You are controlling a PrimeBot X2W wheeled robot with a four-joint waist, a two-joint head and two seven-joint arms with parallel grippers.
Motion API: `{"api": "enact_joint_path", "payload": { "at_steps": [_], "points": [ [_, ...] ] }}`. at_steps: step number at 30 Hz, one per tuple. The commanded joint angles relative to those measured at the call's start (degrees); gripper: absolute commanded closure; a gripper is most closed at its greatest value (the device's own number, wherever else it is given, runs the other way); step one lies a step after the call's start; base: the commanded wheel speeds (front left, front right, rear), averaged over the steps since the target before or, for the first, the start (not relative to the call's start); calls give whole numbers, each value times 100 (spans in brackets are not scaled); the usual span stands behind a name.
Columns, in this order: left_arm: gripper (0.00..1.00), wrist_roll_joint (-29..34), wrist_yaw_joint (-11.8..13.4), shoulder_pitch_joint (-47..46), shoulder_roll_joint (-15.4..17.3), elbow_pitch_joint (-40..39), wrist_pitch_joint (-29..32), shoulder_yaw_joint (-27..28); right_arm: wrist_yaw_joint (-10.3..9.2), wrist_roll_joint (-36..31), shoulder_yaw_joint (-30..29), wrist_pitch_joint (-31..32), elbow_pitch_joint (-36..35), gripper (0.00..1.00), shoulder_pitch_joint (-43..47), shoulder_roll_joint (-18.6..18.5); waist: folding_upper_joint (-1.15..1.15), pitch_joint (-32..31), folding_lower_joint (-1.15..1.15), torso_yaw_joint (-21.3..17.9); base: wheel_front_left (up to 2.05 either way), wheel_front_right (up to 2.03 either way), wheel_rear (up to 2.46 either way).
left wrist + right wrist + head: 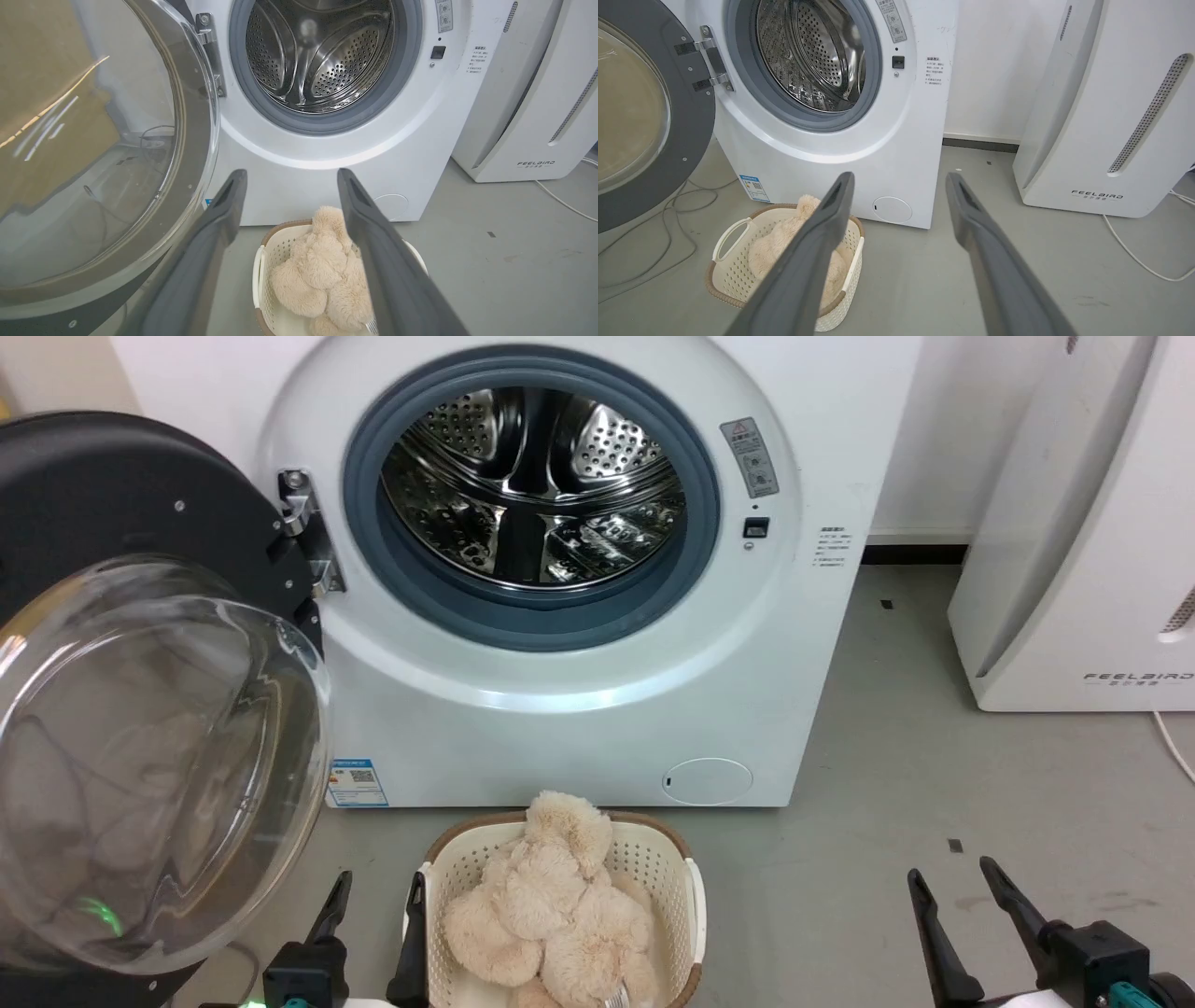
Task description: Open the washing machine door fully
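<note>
Low at the lower left of the head view, the left gripper [380,882]: two long dark fingers pointing upward, jaws apart and holding nothing, one fingertip near the left side of the basket [695,905]. At the lower right, the right gripper [949,868]: same upward pose, jaws likewise apart and empty, over bare grey floor [934,756]. From each wrist view, fingers matte dark grey, flat, tapering toward narrow tips, with a wide gap between. At the left, the washing machine door [140,504], swung out from the washing machine [579,728] and hung on a metal hinge [303,523] at the left edge of the opening: a wide round disc, black at the rim, with a clear bulging glass bowl [168,775] in the centre and reflections on its smooth surface. Opening uncovered: first a grey rubber ring [532,625], then a shiny perforated steel drum [532,495] with curved ribs. Machine body white, smooth, box-shaped, with a small blue label [357,784] low on the front. Just before it on the floor, the basket, cream plastic with small holes in the wall and a brown rim, and inside it a beige fluffy plush toy [560,905]. At the right, well apart, a white appliance [1074,569] marked FEELBIRD.
</note>
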Motion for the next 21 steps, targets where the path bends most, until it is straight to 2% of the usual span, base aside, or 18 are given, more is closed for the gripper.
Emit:
{"api": "enact_joint_path", "payload": {
  "at_steps": [1, 11, 12, 21],
  "points": [
    [0, 22, 31, -76, 47, 6, 4, 10, 3, 20, 20, -17, -3, 0, 106, 13, 0, -8, 0, -36, 0, 0, 0],
    [0, -9, 69, -23, 115, -58, 36, -5, 3, 62, 75, -56, 56, 0, 64, 13, 0, -27, 0, -101, 0, 0, 0],
    [100, -20, 49, 1, 96, -38, 34, -5, 0, 45, 69, -25, 47, 100, 2, 0, 0, -28, 0, -102, 0, 0, 0],
    [100, 45, 1, -14, 49, -81, 99, 61, 0, 28, 76, 2, 49, 100, -44, 1, 0, -12, 0, -103, 0, 0, 0]
  ]
}}
